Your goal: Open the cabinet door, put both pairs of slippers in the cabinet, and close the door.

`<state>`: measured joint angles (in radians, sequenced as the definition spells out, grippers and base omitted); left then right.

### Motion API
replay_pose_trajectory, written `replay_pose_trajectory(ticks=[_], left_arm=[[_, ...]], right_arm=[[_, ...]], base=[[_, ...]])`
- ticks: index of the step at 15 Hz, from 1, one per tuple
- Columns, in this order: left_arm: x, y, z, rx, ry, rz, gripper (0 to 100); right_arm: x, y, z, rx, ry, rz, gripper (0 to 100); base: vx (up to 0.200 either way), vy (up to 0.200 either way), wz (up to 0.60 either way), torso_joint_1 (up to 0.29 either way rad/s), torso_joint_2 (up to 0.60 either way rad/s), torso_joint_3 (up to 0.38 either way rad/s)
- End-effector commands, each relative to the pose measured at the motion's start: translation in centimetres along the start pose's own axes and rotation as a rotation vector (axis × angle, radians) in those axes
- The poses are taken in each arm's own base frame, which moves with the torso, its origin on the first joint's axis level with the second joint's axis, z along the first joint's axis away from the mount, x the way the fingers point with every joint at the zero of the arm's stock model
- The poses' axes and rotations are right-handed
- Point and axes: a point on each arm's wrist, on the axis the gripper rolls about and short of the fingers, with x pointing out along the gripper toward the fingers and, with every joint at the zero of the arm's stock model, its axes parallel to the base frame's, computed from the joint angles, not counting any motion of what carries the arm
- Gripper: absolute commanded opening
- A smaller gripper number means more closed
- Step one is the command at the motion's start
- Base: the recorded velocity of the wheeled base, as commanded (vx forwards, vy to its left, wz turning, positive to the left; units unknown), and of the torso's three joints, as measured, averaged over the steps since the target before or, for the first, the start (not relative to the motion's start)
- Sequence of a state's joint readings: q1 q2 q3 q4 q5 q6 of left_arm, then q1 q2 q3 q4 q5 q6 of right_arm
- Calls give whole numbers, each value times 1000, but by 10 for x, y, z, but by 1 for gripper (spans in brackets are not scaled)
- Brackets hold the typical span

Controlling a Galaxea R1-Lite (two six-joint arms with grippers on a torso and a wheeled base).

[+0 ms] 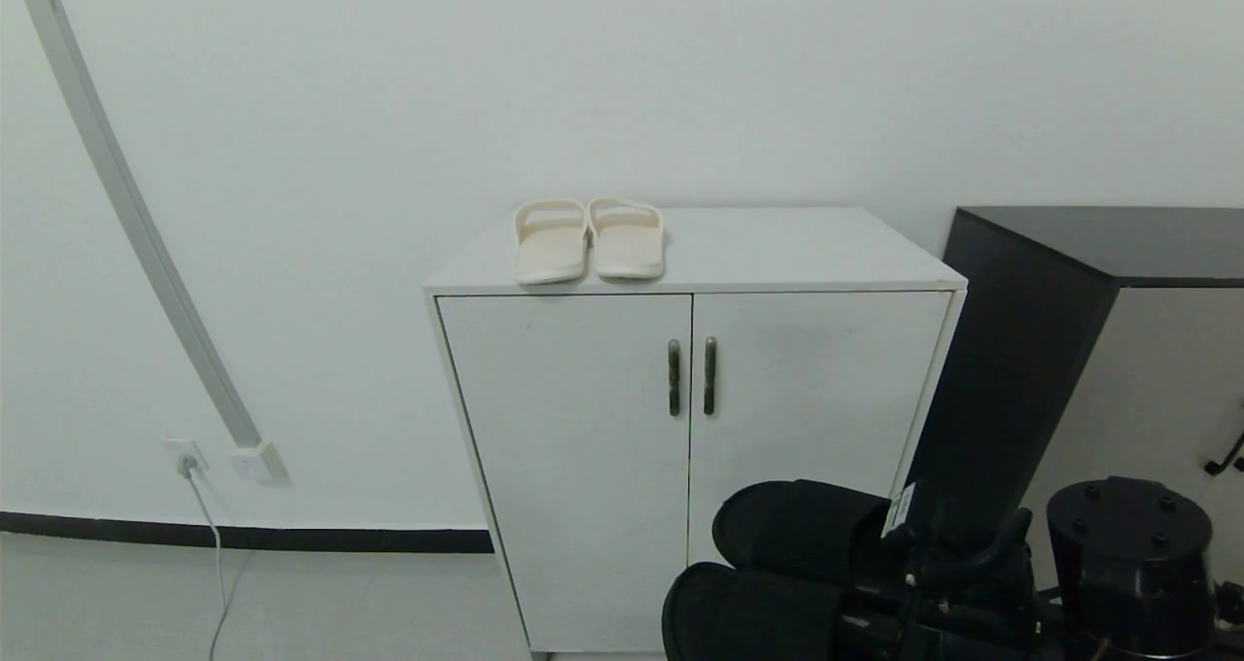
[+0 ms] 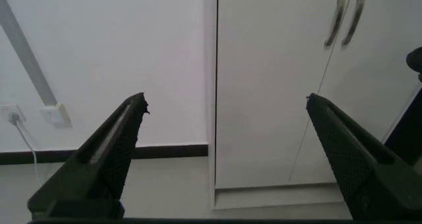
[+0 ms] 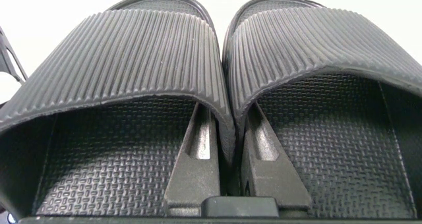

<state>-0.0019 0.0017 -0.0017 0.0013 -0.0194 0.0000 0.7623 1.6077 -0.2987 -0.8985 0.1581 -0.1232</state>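
The white cabinet [image 1: 573,447] stands against the wall with both doors closed, its two dark handles [image 1: 692,377] side by side at the middle. A cream pair of slippers [image 1: 589,240] lies on its top near the front left. Low in front of the right door, my right gripper [image 3: 231,165] is shut on a black pair of slippers [image 1: 792,535], its fingers [image 3: 198,158] pinching the slippers' [image 3: 151,72] inner sides together. My left gripper [image 2: 225,100] is open and holds nothing, low down and facing the cabinet's [image 2: 277,105] left edge and handles [image 2: 346,20].
A black-topped cabinet [image 1: 1050,350] stands right beside the white one. A grey conduit [image 1: 117,185] runs down the left wall to a socket [image 1: 185,457] with a cable hanging to the floor. Bare floor [image 1: 243,603] lies left of the cabinet.
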Motion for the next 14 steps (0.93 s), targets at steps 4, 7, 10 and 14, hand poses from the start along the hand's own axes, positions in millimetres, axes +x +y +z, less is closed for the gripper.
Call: replay_pose_trajectory(ticks=[4, 7, 10, 14], left_arm=[[0, 0, 0, 2, 0, 0, 100], [0, 0, 0, 2, 0, 0, 100], [0, 0, 0, 2, 0, 0, 100], [0, 0, 3, -1, -15, 4, 100]], right_arm=[[4, -1, -1, -1, 2, 0, 0], [4, -1, 1, 0, -13, -4, 0], [4, -1, 2, -5, -29, -7, 0], [4, -1, 3, -6, -33, -9, 0]], base=[[0, 0, 0, -135, 477, 339], [0, 0, 0, -103, 455, 344], [0, 0, 0, -59, 442, 367], [0, 0, 0, -1, 36, 20]])
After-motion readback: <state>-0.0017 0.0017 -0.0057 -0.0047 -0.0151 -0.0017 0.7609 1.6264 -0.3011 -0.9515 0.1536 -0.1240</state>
